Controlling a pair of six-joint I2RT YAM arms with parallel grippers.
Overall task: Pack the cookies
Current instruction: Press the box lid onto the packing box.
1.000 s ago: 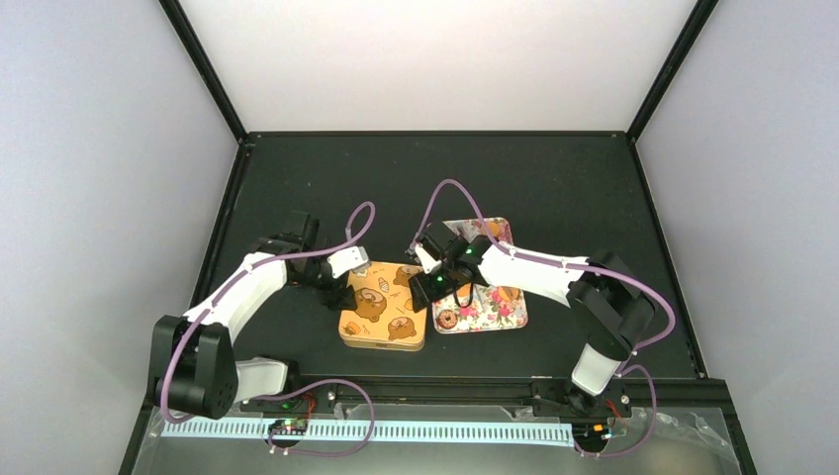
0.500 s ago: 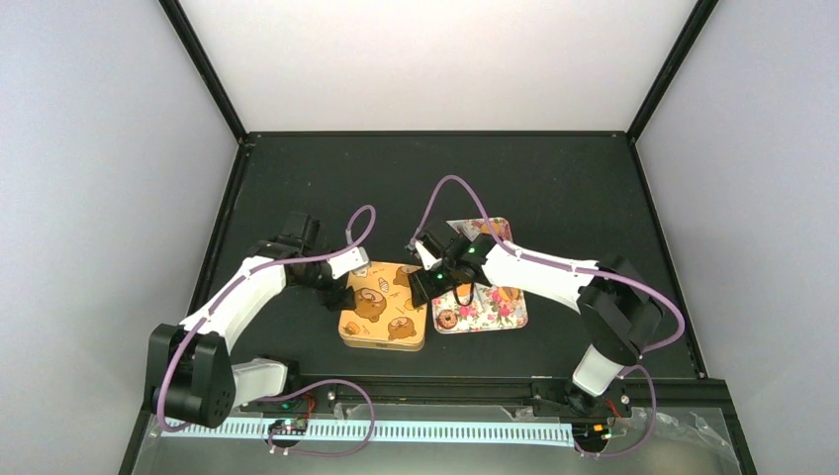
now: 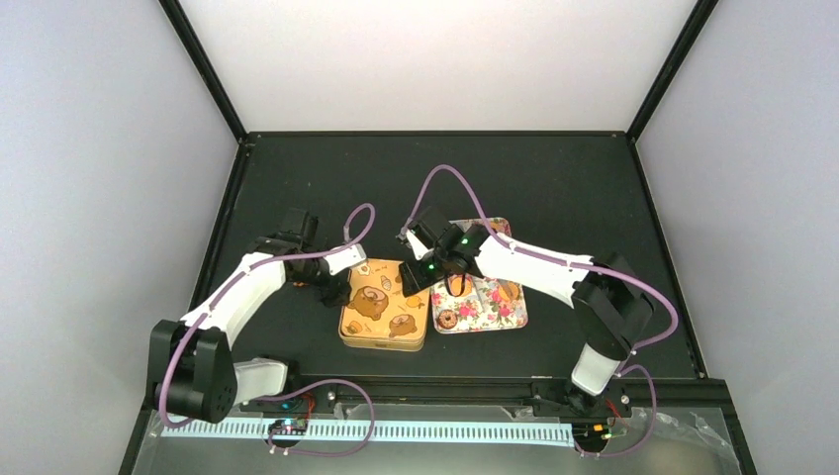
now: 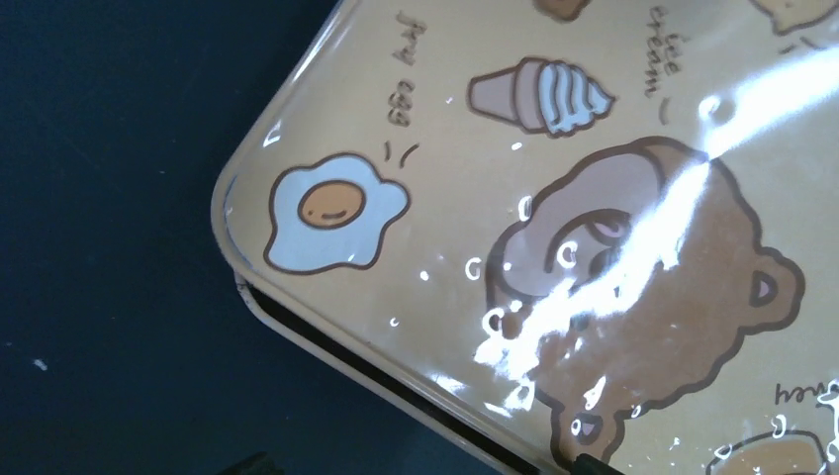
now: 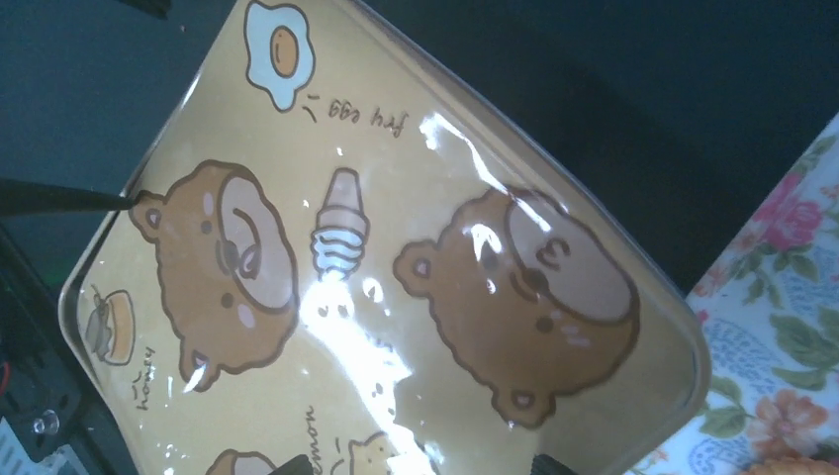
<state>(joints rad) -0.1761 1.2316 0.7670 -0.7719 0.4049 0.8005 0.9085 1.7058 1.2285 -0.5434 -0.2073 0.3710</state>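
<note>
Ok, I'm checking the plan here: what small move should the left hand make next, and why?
Probably ease the open left hand onto the corner of the orange lid and lift it: the lid is still on, a dark gap shows under that corner, and the cookies sit on the floral tray.

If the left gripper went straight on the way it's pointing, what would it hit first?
Probably the orange cartoon-printed tin lid, near its fried-egg corner. The left gripper looks aimed right at it, though depth is unclear.

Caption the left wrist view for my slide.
Corner of the orange cartoon-printed tin lid, fried egg and bear drawings up close, tin rim peeking beneath, dark table beside.
</note>
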